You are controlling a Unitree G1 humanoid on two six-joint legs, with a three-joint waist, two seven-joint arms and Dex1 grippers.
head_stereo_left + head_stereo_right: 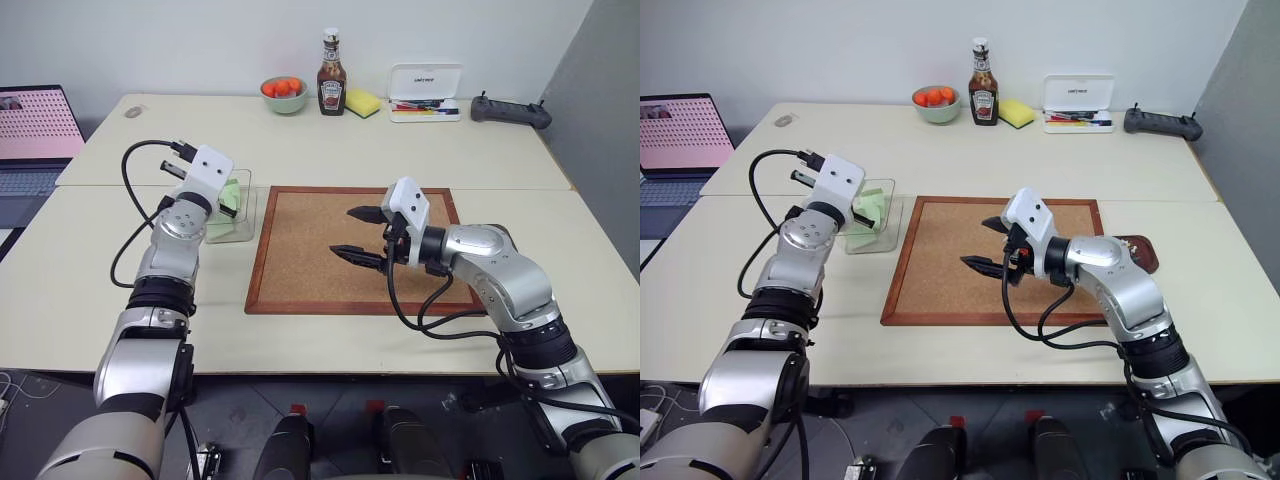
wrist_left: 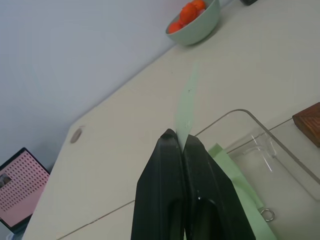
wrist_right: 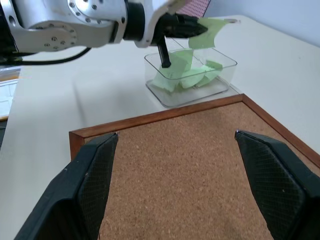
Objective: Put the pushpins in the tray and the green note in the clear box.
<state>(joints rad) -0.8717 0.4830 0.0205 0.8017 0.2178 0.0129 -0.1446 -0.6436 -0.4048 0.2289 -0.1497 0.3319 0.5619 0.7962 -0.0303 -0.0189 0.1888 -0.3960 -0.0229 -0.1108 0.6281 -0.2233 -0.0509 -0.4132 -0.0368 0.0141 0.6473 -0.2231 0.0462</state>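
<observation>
Paper comes first: the green note [image 3: 210, 31] is pinched between the nearly closed fingers of the left tool [image 3: 187, 26], held above the clear box [image 3: 220, 85], which sits on the counter [image 1: 320, 140] just left of the cork board [image 1: 300, 250] with other green slips inside. Over the board hangs the right tool [image 1: 360, 235], fingers spread wide and empty. At the board's right edge lies what seems to be the tray [image 1: 1140, 255], mostly hidden by the arm.

left gripper [image 3: 175, 30]: level, fingers pressed together | right gripper [image 1: 362, 235]: fingers wide apart, arm bent inward
</observation>
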